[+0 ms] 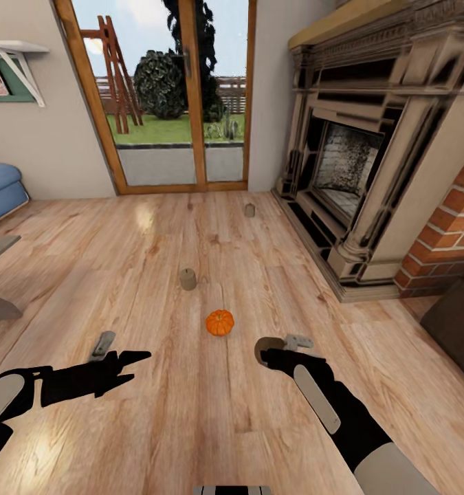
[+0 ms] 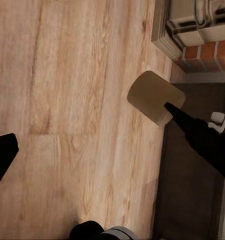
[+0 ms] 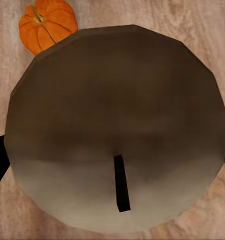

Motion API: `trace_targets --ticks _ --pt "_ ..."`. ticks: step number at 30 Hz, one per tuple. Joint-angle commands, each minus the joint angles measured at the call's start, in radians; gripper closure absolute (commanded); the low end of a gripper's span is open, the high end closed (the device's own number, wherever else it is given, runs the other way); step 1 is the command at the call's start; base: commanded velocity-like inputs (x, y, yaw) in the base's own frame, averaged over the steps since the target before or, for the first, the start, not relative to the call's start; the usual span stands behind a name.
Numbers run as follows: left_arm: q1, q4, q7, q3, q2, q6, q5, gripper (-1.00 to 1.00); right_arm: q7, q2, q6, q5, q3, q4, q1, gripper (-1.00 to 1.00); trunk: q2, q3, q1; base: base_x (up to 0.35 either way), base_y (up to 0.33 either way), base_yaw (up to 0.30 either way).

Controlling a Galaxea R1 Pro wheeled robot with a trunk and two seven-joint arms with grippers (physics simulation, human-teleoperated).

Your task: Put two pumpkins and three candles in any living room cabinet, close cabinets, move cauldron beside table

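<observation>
wood floor, right end effector pinching a candle, left end effector spread, empty, pumpkin between them

- Light wood plank floor fills the lower frame.
- Wood-framed glass door at top centre, garden behind.
- Ornate fireplace at right, red brick beside it.
- Blue sofa at left edge; white shelf upper left.
</observation>
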Motion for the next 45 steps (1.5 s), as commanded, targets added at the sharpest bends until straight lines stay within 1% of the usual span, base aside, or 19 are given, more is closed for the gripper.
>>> trace_targets --ticks 1,4,5,6,10,18,20,21,22,24,26,28,29,30,32,34,36,39,45 --pt "-0.001 0.000 0.011 0.000 0.000 0.000 0.002 -1.00 -0.011 -0.001 0.001 -0.012 0.003 -0.002 -0.001 1.00 0.000 0.003 -0.001 0.000 0.000 0.000" --pt "-0.001 0.002 0.014 0.000 0.000 -0.001 -0.036 -1.00 -0.012 -0.001 0.001 -0.011 0.003 0.000 -0.001 1.00 0.001 0.015 -0.002 0.000 0.000 0.000" --pt "-0.001 0.003 0.014 0.002 0.000 -0.002 -0.085 -1.00 -0.012 -0.001 0.001 -0.012 0.003 0.006 -0.001 1.00 0.001 0.019 -0.002 0.000 0.000 0.000" --pt "-0.001 0.004 0.014 0.003 0.000 -0.003 -0.092 -1.00 -0.012 0.000 0.000 -0.011 0.003 0.008 -0.001 1.00 0.001 0.022 -0.003 0.000 0.000 0.000" --pt "-0.001 0.005 0.014 0.015 -0.001 -0.003 -0.102 -1.00 -0.012 0.000 -0.001 -0.011 0.003 0.011 -0.001 1.00 0.002 0.038 -0.005 0.000 0.000 0.000" --pt "-0.001 0.007 0.016 0.017 -0.001 -0.003 -0.107 -1.00 -0.012 0.000 -0.004 -0.010 0.004 0.012 -0.001 1.00 0.004 0.069 -0.008 0.000 0.000 0.000" --pt "-0.001 0.008 0.026 0.017 -0.002 -0.007 -0.120 -1.00 -0.012 0.000 -0.005 -0.010 0.005 0.012 -0.001 1.00 0.004 0.077 -0.009 0.000 0.000 0.000" --pt "-0.001 0.008 0.041 0.018 -0.003 -0.010 -0.132 -1.00 -0.012 0.000 -0.005 -0.010 0.005 0.012 -0.001 1.00 0.005 0.080 -0.010 0.000 0.000 0.000" --pt "-0.001 0.008 0.079 0.023 -0.004 -0.018 -0.152 -1.00 -0.012 0.000 -0.005 -0.010 0.005 0.013 -0.001 1.00 0.005 0.084 -0.010 0.000 0.000 0.000" --pt "-0.001 0.008 0.152 0.027 -0.005 -0.045 -0.170 -1.00 -0.012 0.000 -0.006 -0.010 0.005 0.013 -0.001 1.00 0.005 0.092 -0.011 0.000 0.000 0.000" --pt "-0.001 0.008 0.251 0.027 -0.006 -0.085 -0.179 -1.00 -0.013 0.000 -0.007 -0.010 0.005 0.014 -0.001 1.00 0.006 0.100 -0.012 0.000 0.000 0.000" --pt "-0.001 0.007 0.368 0.024 -0.014 -0.123 -0.182 -1.00 -0.013 0.000 -0.008 -0.010 0.005 0.014 -0.001 1.00 0.006 0.107 -0.013 0.000 0.000 0.000" --pt "-0.001 0.008 0.423 0.023 -0.025 -0.134 -0.183 -1.00 -0.013 0.000 -0.009 -0.010 0.005 0.014 -0.001 1.00 0.006 0.111 -0.013 0.000 0.000 0.000" --pt "-0.001 0.007 0.469 0.023 -0.042 -0.142 -0.184 -1.00 -0.013 0.000 -0.009 -0.009 0.005 0.015 -0.001 1.00 0.006 0.111 -0.013 0.000 0.000 0.000" --pt "-0.001 0.003 0.529 0.024 -0.075 -0.150 -0.185 -1.00 -0.014 0.000 -0.010 -0.010 0.005 0.018 -0.001 1.00 0.006 0.111 -0.013 0.000 0.000 0.000" --pt "-0.002 0.000 0.553 0.024 -0.095 -0.153 -0.185 -1.00 -0.013 0.000 -0.011 -0.010 0.004 0.024 -0.001 1.00 0.006 0.111 -0.013 0.000 0.000 0.000" --pt "-0.002 -0.001 0.562 0.024 -0.104 -0.154 -0.185 -1.00 -0.013 0.000 -0.012 -0.010 0.004 0.029 -0.001 1.00 0.006 0.111 -0.013 0.030 0.000 0.000" --pt "-0.002 -0.002 0.565 0.024 -0.109 -0.154 -0.185 -1.00 -0.013 0.000 -0.012 -0.009 0.003 0.031 -0.001 1.00 0.006 0.111 -0.013 0.220 0.000 0.000" --pt "-0.002 -0.002 0.565 0.024 -0.109 -0.153 -0.185 -1.00 -0.013 0.000 -0.014 -0.009 0.005 0.031 -0.001 1.00 0.006 0.111 -0.013 0.324 0.000 0.000"
